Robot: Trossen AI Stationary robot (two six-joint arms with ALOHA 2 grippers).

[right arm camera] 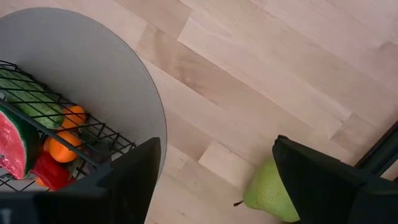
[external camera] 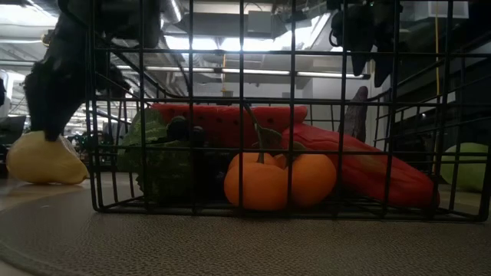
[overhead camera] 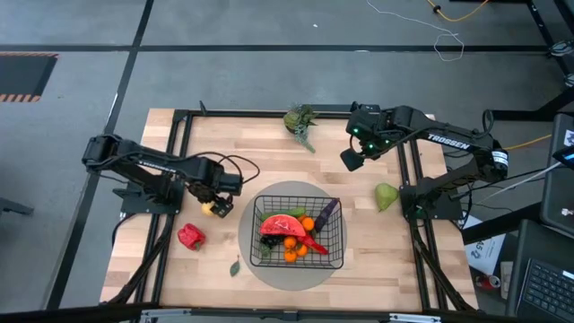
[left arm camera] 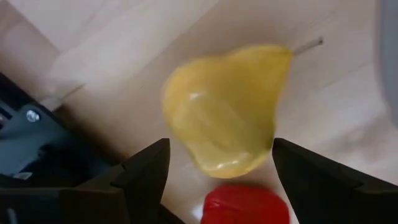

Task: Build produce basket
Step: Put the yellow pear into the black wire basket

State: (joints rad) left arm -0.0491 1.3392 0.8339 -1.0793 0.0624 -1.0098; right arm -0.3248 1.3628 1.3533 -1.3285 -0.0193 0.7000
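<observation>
- Fruit first: we see the yellow fruit point(left arm camera: 225, 107) on the surface near its left edge, just left of the basket point(overhead camera: 299, 235).
- Left end effector point(overhead camera: 218, 203) hangs over it, fingers apart.
- It looks light, smooth and slippery, so we would pinch its fat middle.
- Right end effector point(overhead camera: 351, 160), fingers apart too, waits near the far right corner.

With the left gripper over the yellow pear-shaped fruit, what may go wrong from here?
1. The left gripper stands open around the smooth yellow pear-shaped toy fruit, which tapers toward its stem; the fruit may slip out when the fingers close.
2. The red toy pepper lies close by on the wooden table; the arm may knock it while lifting.
3. The black wire-mesh basket already looks quite full, so a dropped fruit may roll off the pile.
</observation>
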